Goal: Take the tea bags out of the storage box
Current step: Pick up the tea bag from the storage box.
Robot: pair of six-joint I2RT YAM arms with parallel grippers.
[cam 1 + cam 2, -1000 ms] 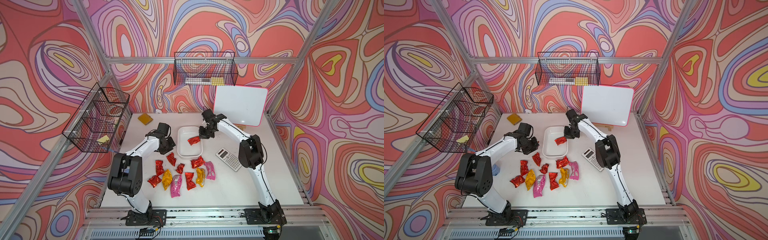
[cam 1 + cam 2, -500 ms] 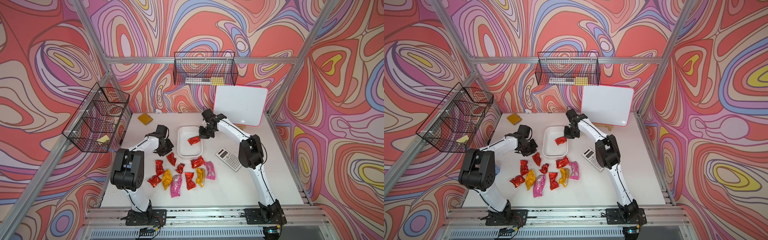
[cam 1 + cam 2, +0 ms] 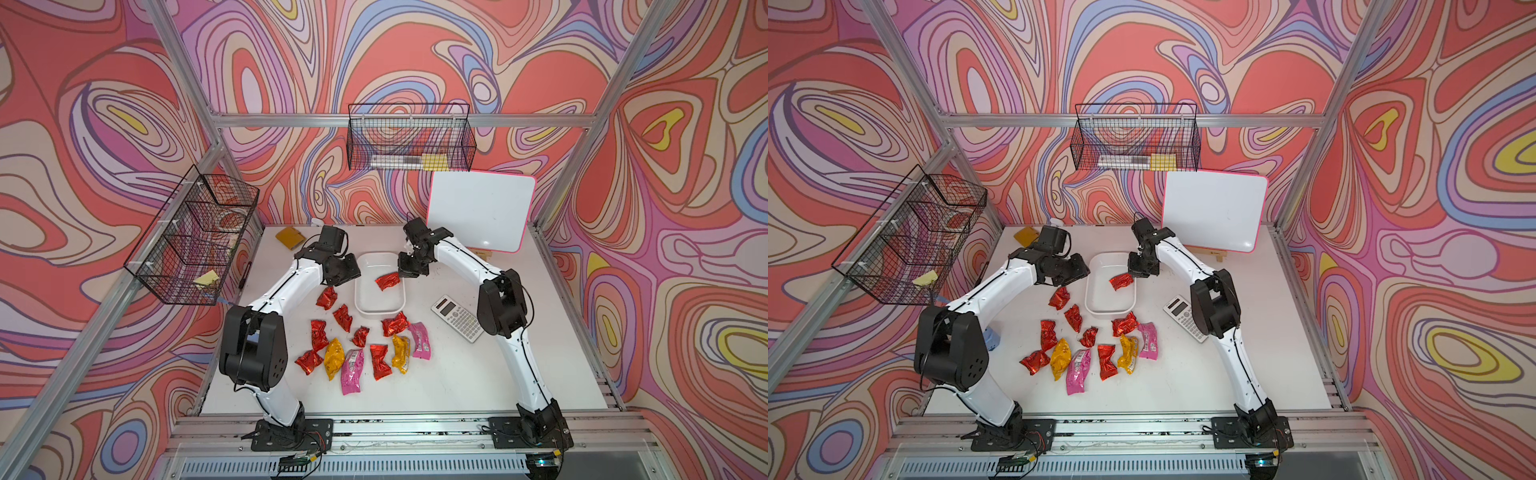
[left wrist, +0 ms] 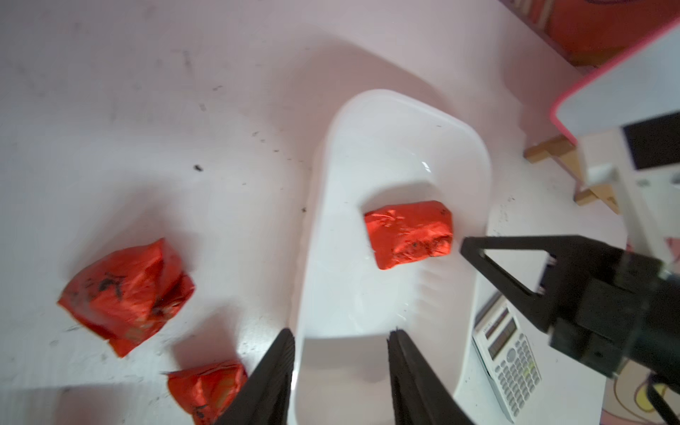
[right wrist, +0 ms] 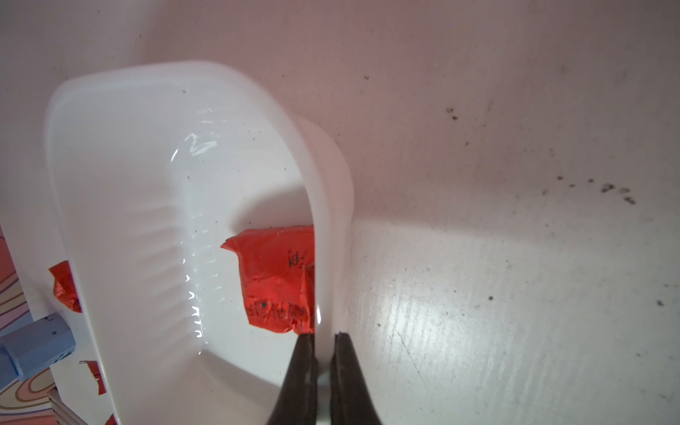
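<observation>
R gripper (image 5: pixel 323 336) clamped tight on right rim of box (image 3: pixel 376 299), thin white plastic wall between jaws. L gripper (image 4: pixel 340 333) part-open, empty, held above box's left side. One crinkly red foil bag (image 3: pixel 387 281) inside, against right wall by R tips; box floor smooth, glossy. Other bags (image 3: pixel 351 371) scattered on table (image 3: pixel 478 382) near of box. Calc (image 3: pixel 457 318) near-right. Open room far-left.
</observation>
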